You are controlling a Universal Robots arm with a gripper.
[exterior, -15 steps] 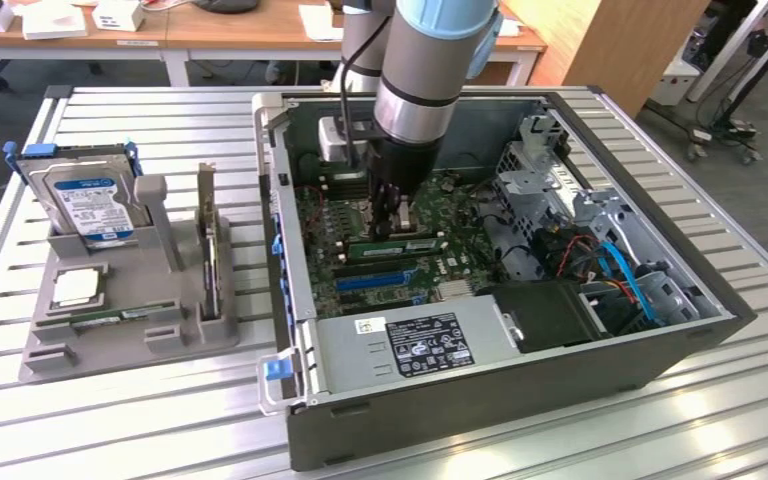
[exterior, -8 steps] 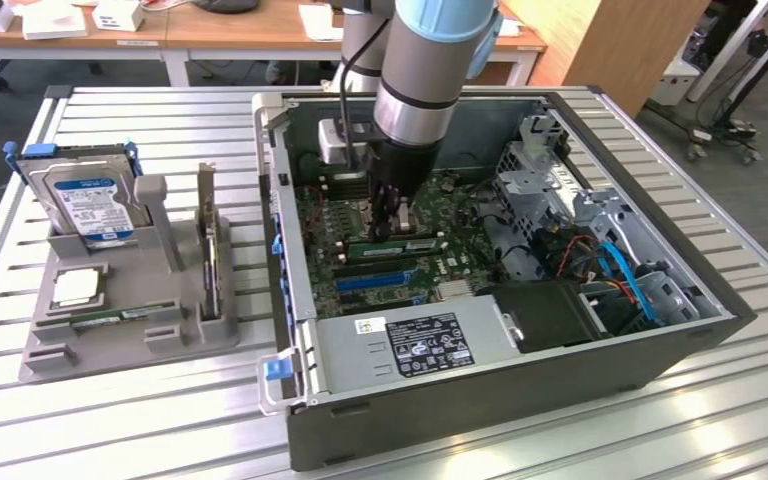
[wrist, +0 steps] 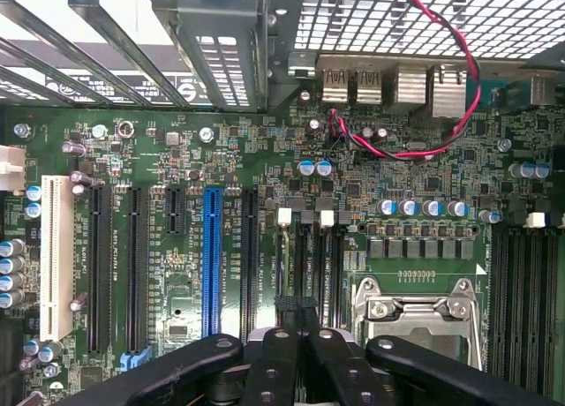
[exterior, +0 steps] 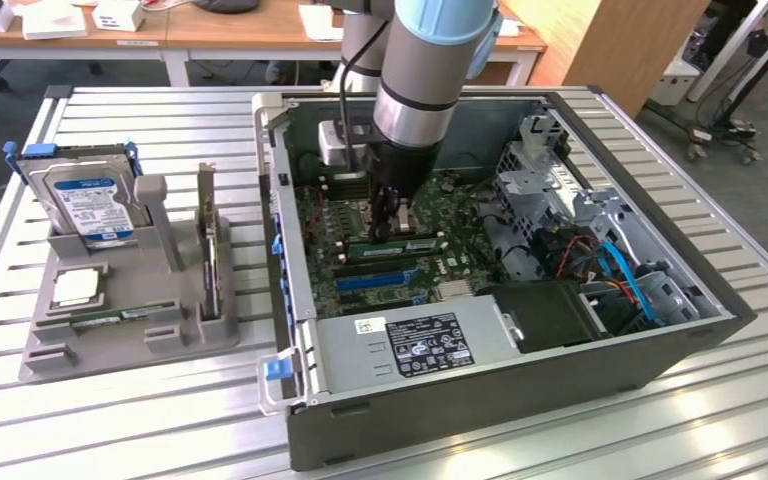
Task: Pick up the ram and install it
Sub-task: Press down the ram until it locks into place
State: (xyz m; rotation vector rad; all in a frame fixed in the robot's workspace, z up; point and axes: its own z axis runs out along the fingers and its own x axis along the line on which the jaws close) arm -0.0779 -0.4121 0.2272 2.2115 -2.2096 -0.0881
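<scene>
Inside the open computer case, a dark sheet-metal box lying on its side on the ribbed aluminium tabletop, the arm reaches almost straight down; its pale blue and silver cylinder narrows into the black tool, whose tip sits just over the memory slots of the green motherboard; the tool's jaws are drawn together, narrow, with barely a gap. In the wrist view the black fingers look matte and rounded, studded with small screws, meeting above long dark slots with white end clips. The ram, a thin flat green strip, lies right under the tool's tip along the slots; whether the tool actually pinches it I cannot tell. Beside the slots sits a square metal processor socket with shiny levers; a blue expansion slot and a white one run parallel to them; a red wire loops over the far edge of the board. On the exterior view's left, well apart from the case, a grey plastic holder carries a silver hard drive with a blue label, an upright card, and another slim green stick lying flat.
</scene>
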